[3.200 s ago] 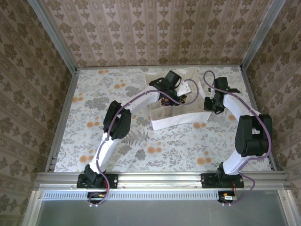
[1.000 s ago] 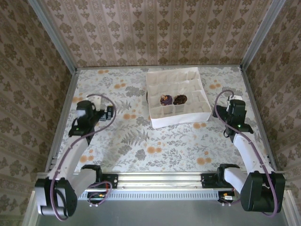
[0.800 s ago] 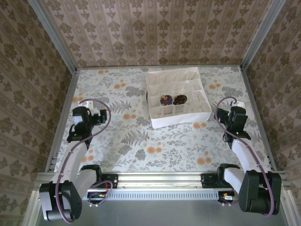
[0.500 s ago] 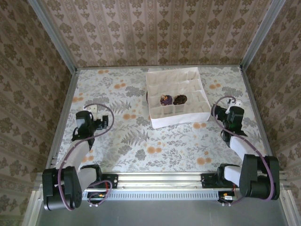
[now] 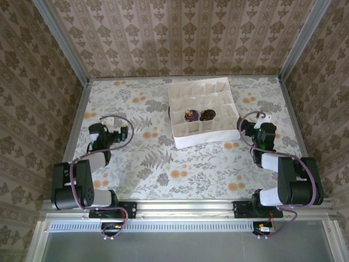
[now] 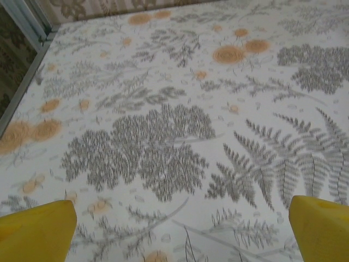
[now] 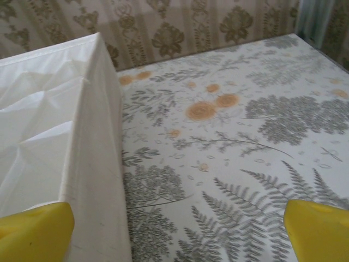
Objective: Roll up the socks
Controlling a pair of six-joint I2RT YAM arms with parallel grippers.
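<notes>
the purple sock [image 5: 191, 115] and the brown sock [image 5: 208, 115] sit rolled into small balls in neighbouring compartments of the white divided box [image 5: 210, 140], purple on the left, at the far middle of the floral bench [image 5: 163, 169]. the left jaws are released and empty, yellow fingertips [image 6: 37, 233] wide apart low over bare bench. the right jaws are released too, holding nothing, just beside the box's right wall.

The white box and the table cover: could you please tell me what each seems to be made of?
The white box looks like matte fabric: its wall shows creases. The table cover looks like smooth printed cloth or vinyl, fern-patterned; which, I cannot tell.
</notes>
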